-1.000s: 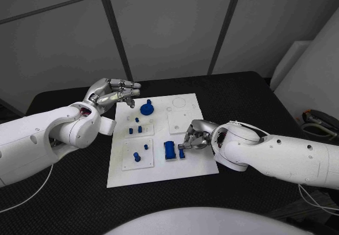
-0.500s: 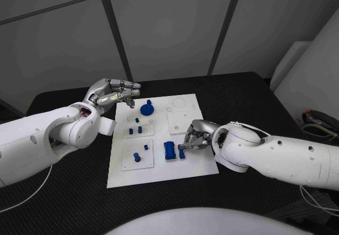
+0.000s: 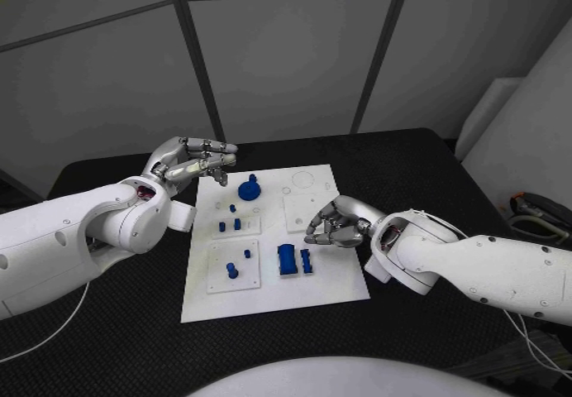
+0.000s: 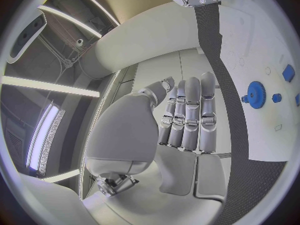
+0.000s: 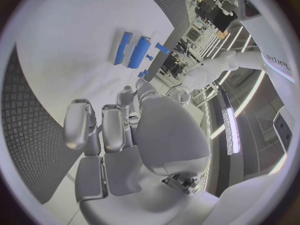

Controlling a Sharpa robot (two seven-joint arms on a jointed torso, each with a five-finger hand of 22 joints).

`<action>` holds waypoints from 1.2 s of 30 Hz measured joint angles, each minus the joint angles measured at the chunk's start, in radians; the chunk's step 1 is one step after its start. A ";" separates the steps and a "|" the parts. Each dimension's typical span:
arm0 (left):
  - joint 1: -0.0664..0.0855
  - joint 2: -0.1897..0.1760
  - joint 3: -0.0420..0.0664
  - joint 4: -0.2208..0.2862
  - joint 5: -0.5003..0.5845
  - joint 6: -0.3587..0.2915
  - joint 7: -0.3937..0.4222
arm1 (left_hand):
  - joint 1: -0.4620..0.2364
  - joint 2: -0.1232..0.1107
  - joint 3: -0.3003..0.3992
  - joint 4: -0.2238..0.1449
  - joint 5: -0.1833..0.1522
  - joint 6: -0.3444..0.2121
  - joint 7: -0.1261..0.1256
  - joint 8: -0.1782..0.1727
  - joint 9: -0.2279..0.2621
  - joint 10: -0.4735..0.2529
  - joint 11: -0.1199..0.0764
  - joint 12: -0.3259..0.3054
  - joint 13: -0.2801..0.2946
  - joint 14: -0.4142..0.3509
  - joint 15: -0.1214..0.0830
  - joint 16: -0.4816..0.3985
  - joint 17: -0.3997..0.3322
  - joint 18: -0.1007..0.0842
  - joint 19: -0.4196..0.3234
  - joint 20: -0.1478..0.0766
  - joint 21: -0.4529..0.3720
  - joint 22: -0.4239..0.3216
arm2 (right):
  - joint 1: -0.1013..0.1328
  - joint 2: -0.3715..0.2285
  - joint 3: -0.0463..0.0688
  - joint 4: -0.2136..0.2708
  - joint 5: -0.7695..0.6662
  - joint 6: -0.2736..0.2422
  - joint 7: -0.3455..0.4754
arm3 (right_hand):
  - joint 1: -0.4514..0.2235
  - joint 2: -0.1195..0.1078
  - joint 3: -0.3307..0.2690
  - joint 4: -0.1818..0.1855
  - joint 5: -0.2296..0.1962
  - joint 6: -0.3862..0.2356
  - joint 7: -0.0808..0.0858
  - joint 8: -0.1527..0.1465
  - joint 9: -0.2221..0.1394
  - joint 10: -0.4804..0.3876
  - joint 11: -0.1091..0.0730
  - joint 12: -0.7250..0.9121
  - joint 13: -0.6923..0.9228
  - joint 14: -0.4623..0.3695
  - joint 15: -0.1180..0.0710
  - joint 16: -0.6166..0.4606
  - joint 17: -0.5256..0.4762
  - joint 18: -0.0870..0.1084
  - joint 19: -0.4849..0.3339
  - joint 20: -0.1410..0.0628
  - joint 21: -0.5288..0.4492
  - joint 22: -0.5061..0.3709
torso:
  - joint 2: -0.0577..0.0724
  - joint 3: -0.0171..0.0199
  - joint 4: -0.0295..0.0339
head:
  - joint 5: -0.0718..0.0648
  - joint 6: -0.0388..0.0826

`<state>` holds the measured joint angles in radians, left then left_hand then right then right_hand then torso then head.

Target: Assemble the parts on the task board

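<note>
The white task board lies flat; its blue parts are spread across it, two of them near the right hand's fingers.

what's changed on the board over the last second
The right hand still hovers by the two blue bars near the task board's right side, only slightly higher; it holds nothing, and both bars lie flat side by side. The left hand hovers as before by the blue gear.
</note>
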<state>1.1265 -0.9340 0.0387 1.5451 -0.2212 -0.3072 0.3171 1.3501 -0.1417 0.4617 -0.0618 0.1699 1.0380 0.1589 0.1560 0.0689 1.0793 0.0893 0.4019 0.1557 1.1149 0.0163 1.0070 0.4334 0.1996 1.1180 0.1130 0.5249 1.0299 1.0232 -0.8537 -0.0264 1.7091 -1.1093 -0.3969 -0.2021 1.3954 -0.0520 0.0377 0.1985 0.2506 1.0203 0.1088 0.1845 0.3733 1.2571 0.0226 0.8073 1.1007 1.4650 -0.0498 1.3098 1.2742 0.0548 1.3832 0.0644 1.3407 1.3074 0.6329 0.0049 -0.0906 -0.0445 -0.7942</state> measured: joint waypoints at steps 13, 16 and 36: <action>0.000 0.094 0.000 -0.143 0.087 -0.003 0.048 | -0.044 -0.013 -0.086 0.069 -0.005 -0.054 0.018 0.004 -0.002 -0.067 0.029 -0.043 -0.053 -0.154 0.054 -0.281 -0.149 -0.002 -0.171 0.059 -0.227 -0.168 | 0.020 0.080 0.030 -0.315 0.527 -0.005 0.372 | 0.122 -0.002 0.099 -0.004 -0.028 -0.019 0.039 -0.073 -0.064 -0.166 0.065 -0.589 -0.591 -0.354 0.083 -0.800 -0.643 0.117 -0.483 0.072 -0.759 -0.434 | -0.040 -0.0155 0.0052 | 0.019 0.069; -0.001 0.129 -0.001 -0.193 0.132 -0.008 0.065 | -0.030 0.001 -0.096 0.080 -0.005 -0.059 0.013 0.004 -0.002 -0.036 0.035 -0.087 -0.085 -0.146 0.068 -0.451 -0.221 -0.054 -0.223 0.086 -0.327 -0.265 | 0.021 0.126 0.054 -0.393 0.604 0.001 0.429 | 0.135 -0.015 0.143 0.004 -0.034 -0.021 0.054 -0.109 -0.099 -0.156 0.095 -0.680 -0.745 -0.410 0.132 -0.996 -0.784 0.117 -0.534 0.109 -0.915 -0.553 | -0.049 -0.0183 0.0053 | 0.037 0.099; -0.006 0.256 -0.001 -0.374 0.293 -0.051 0.153 | -0.128 0.044 -0.239 0.098 -0.028 -0.160 -0.041 -0.113 -0.026 -0.127 0.076 -0.357 -0.114 -0.288 0.133 -0.905 -0.391 -0.070 -0.514 0.144 -0.483 -0.672 | 0.019 0.276 0.120 -0.630 0.759 0.034 0.593 | -0.084 0.016 0.125 -0.071 -0.066 -0.159 0.044 -0.140 -0.270 -0.302 0.129 -0.764 -1.058 -0.558 0.175 -1.267 -1.150 0.117 -0.619 0.180 -1.297 -0.957 | -0.068 -0.0218 0.0113 | 0.088 0.188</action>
<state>1.1203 -0.6785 0.0378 1.1713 0.0719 -0.3583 0.4696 1.2222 -0.0977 0.2226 0.0357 0.1419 0.8775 0.1176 0.0425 0.0429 0.9519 0.1654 0.0446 0.0413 0.8273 0.1492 0.1017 0.0420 0.1294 0.6038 0.2570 0.0419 0.3577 1.0427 -0.5775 0.0932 1.0793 -0.3502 -0.3627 0.3909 1.3112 -0.0363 0.1631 0.1278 0.1847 0.8608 0.1530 0.0441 0.1028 0.9552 0.1513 0.0428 0.0423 0.9067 0.1248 0.0427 0.1246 0.1714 0.7638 0.2445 0.0433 0.3502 0.5648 -0.0169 -0.0793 0.0433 -0.6059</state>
